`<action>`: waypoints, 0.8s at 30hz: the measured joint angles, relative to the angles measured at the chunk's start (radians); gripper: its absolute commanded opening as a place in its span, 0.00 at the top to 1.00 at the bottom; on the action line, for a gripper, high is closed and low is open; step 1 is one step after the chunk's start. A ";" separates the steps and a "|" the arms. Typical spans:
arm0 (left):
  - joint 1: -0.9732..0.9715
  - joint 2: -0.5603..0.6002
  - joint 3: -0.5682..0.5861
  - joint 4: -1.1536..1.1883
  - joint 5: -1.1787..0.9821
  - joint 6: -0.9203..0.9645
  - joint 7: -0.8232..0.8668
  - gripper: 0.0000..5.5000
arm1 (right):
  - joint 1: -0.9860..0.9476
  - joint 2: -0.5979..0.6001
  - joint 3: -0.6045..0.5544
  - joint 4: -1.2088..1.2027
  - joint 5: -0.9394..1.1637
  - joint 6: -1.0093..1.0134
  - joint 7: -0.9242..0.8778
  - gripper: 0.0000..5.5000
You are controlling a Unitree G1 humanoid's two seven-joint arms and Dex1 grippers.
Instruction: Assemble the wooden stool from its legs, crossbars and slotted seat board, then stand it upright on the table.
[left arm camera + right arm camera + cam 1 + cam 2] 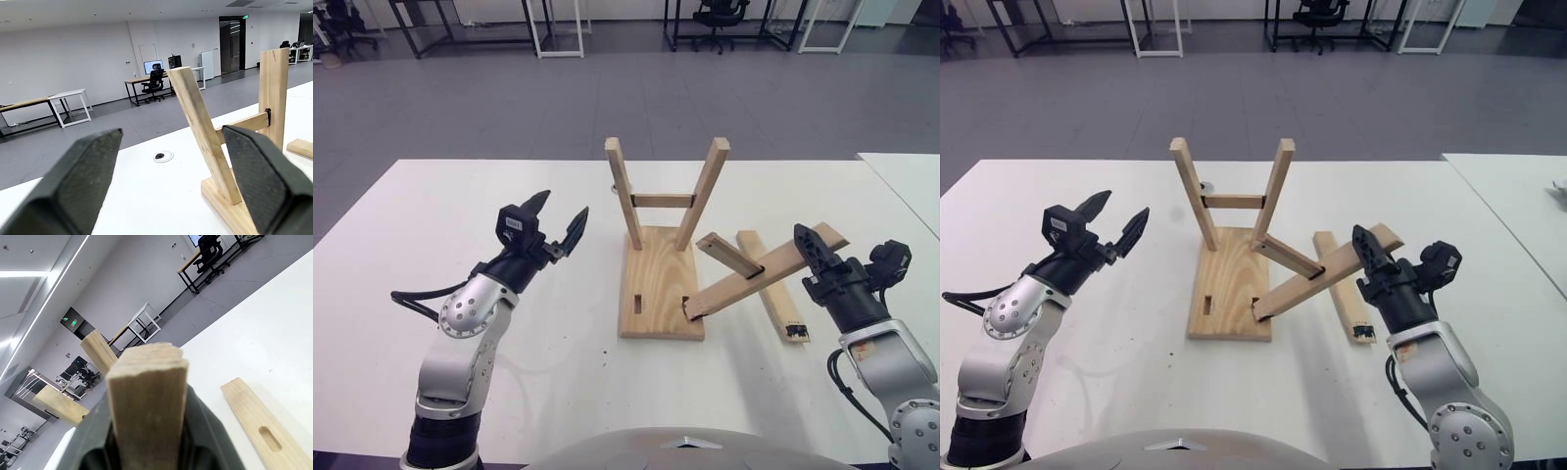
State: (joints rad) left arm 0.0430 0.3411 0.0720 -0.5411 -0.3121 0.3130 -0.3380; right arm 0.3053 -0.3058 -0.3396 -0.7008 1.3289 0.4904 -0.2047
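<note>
Half built: leg pair point(625, 196) stands in the seat board point(656, 299); my right hand point(811, 249) grips the third leg point(754, 279) (left hand point(564, 208) open, empty).

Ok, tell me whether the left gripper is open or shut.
Open. The left gripper has its two fingers spread wide apart with nothing between them, to the left of the seat board.

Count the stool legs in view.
4. Left leg and right leg stand upright in the board; slanted leg in the right gripper, tip at the board; loose leg flat on the table.
</note>
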 measured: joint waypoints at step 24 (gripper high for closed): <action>0.023 -0.033 -0.023 0.046 0.005 -0.024 -0.020 0.32 | 0.065 0.127 0.048 0.069 -0.082 -0.128 0.087 0.81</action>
State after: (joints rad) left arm 0.0660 0.3081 0.0494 -0.4947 -0.3067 0.2894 -0.3578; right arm 0.3703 -0.1785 -0.2912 -0.6314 1.2465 0.3625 -0.1180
